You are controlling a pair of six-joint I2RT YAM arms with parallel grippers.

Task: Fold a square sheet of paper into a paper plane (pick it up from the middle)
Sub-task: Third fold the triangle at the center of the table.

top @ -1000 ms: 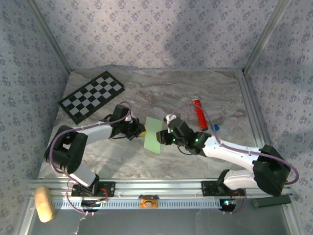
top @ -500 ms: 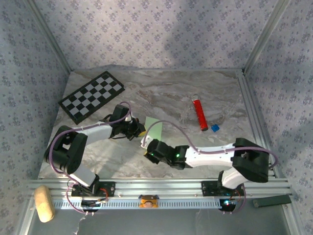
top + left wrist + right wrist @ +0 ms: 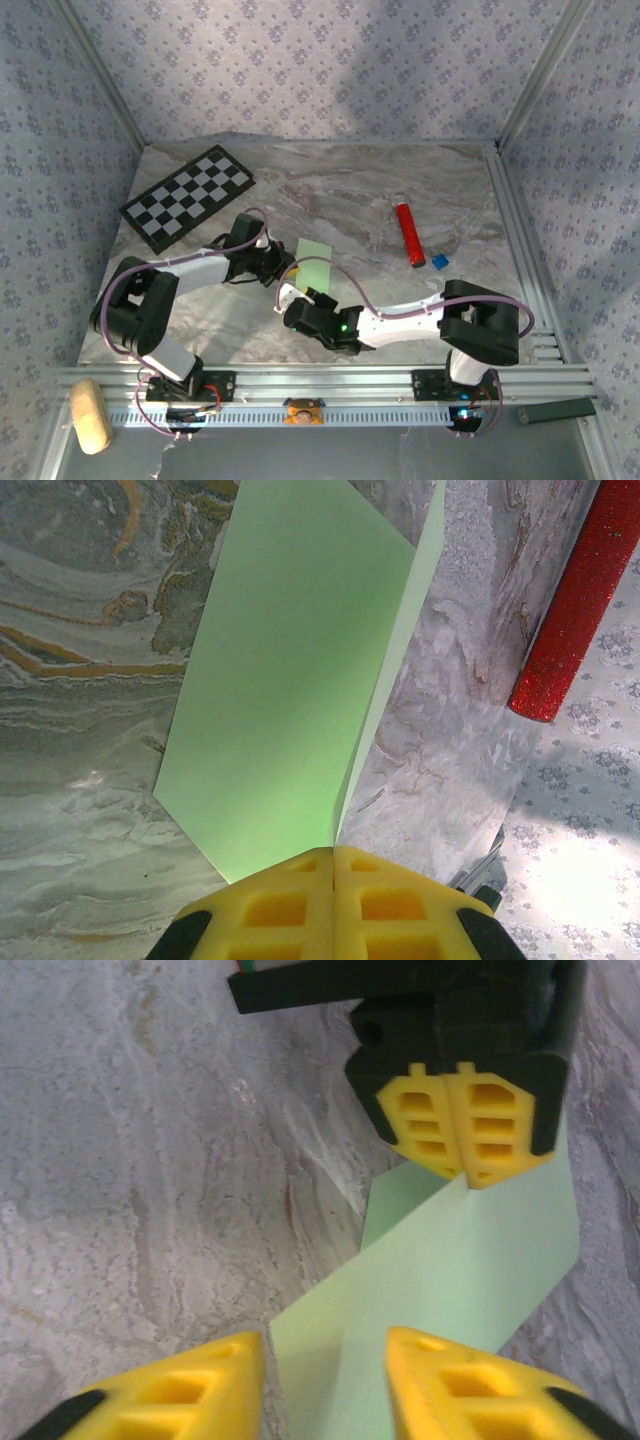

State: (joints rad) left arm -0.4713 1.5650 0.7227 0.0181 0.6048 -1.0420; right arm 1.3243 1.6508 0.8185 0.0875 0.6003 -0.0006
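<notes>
The square sheet of paper [image 3: 316,257], light green, is folded in half and stands off the marble table in a narrow V. My left gripper [image 3: 288,268] is shut on its creased edge; in the left wrist view the yellow pads [image 3: 333,855] meet on the fold and the two flaps of the sheet [image 3: 290,670] fan away from them. My right gripper [image 3: 291,297] is at the sheet's near end, below the left one. Its jaws [image 3: 325,1360] stand open, one on each side of the paper's near corner [image 3: 440,1270], with the left gripper [image 3: 462,1130] facing it.
A red cylindrical tube [image 3: 407,231] lies to the right, with a small blue piece [image 3: 441,261] beside its near end. A black-and-white checkerboard [image 3: 188,197] lies at the back left. Metal rails edge the table at the front and right.
My right arm has swung from the sheet's right side round to its near end and narrowed its jaws. The left gripper has stayed put, still holding the paper.
</notes>
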